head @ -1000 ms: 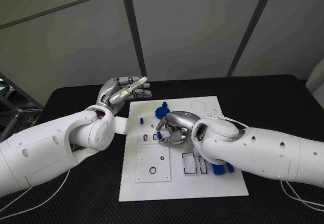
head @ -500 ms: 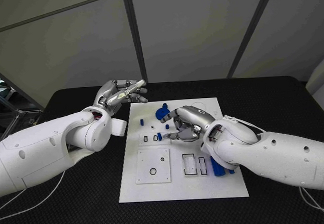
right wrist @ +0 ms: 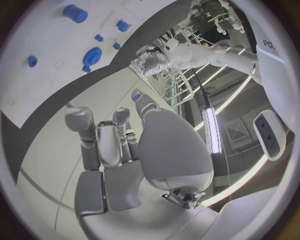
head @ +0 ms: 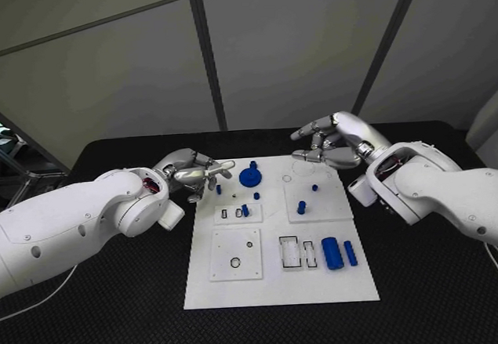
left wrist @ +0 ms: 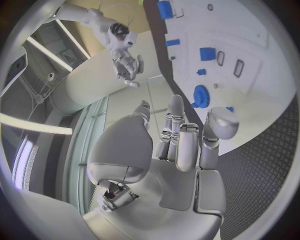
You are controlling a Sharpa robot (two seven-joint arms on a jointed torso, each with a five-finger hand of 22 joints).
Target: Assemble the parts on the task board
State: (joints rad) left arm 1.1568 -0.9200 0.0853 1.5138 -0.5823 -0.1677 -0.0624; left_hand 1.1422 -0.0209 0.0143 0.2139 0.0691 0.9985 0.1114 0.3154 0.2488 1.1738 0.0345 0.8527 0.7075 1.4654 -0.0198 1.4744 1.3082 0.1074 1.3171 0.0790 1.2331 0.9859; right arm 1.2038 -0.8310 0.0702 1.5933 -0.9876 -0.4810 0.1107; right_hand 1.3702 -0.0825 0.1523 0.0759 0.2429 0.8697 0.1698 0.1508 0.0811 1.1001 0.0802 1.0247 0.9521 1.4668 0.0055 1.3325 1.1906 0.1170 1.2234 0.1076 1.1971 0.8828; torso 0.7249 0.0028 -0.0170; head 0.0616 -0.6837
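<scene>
Currently the white rectangular task board (head: 281,284) lies in the middle of the black table (head: 111,322), long side running away from the robot. Left silver hand (head: 193,175) sits at the board's far left corner, fingers loosely curled and slightly apart, one finger pointing over the board edge toward the round blue gear-like part (head: 249,174), not touching it; nothing held. Left wrist view shows the same hand (left wrist: 178,145) with fingers straight-ish, side by side with gaps, the blue gear part (left wrist: 200,95) just past the fingertips. Right silver hand (head: 336,139) is raised beyond the board's far right corner, fingers curled with gaps between them, empty, well apart from the parts. Right wrist view shows that hand (right wrist: 119,145) with fingers spread a little, nothing in them. On the board: small blue peg (head: 314,188) and a blue short cylinder (head: 301,208) stand on the right far section, small blue pieces near the middle slots (head: 243,211), and two blue cylinders (head: 332,253) lie side by side near the right edge beside the rectangular cutouts (head: 290,250)
</scene>
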